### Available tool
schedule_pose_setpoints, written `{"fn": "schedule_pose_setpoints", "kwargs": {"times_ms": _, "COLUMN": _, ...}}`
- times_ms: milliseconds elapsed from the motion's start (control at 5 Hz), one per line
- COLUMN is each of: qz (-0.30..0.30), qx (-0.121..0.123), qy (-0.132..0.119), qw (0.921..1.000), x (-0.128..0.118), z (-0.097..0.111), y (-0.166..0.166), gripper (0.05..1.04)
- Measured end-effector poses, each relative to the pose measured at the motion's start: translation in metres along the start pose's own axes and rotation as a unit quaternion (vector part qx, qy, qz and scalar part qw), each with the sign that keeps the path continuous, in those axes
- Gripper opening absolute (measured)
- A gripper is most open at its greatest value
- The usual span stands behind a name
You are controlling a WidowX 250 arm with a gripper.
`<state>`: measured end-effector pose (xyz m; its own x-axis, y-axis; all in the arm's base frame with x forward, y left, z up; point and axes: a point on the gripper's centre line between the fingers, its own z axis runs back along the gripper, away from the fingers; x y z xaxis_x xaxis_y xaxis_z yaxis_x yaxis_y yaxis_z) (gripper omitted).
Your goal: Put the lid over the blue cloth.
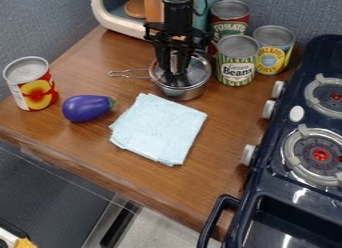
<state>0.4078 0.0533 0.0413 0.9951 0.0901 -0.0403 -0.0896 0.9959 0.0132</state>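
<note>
Where your black 2-finger gripper (177, 71) hangs (can't tell wide/narrow), round silver lid (199, 71) tops silver metal pot (184, 95); folded pale-blue cloth (160, 131)'s twd wood table (87, 143)'s front edge. Red-yellow cyl. can (39, 94), L corner: fruit-pic label.

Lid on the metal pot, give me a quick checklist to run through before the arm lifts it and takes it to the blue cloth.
1. Gripper over the lid: ok, it hangs down at the lid's middle.
2. Secure hold on the lid: cannot tell.
3. Blue cloth ready: ok, folded, lying flat with nothing on it.
4. Path to the cloth: ok, it looks direct, with nothing standing between pot and cloth.
5. Eggplant off the cloth: ok, it lies beside it.
6. Room for a swing toward the green-striped can: not ok, it stands close to the pot.
</note>
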Motion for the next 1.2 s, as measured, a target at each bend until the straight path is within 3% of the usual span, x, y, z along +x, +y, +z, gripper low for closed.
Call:
{"fn": "schedule_pose_setpoints", "kwargs": {"times_ms": 200, "qz": -0.01, "qx": -0.004, "qy": -0.001, "qw": 0.9999, "x": 0.0, "z": -0.001, "y": -0.003, "gripper": 0.148}}
{"fn": "schedule_pose_setpoints", "kwargs": {"times_ms": 400, "qz": -0.018, "qx": -0.01, "qy": -0.009, "qw": 0.9997, "x": -0.005, "z": -0.001, "y": -0.005, "gripper": 0.061}}
{"fn": "schedule_pose_setpoints", "kwargs": {"times_ms": 600, "qz": -0.022, "qx": -0.007, "qy": 0.004, "qw": 0.9997, "x": -0.024, "z": 0.001, "y": -0.004, "gripper": 0.051}}
{"fn": "schedule_pose_setpoints", "kwargs": {"times_ms": 800, "qz": -0.022, "qx": 0.003, "qy": -0.018, "qw": 0.9996, "x": -0.036, "z": 0.023, "y": -0.001, "gripper": 0.051}}
{"fn": "schedule_pose_setpoints", "kwargs": {"times_ms": 1200, "qz": -0.023, "qx": 0.016, "qy": -0.038, "qw": 0.9989, "x": -0.056, "z": 0.035, "y": 0.001, "gripper": 0.051}}
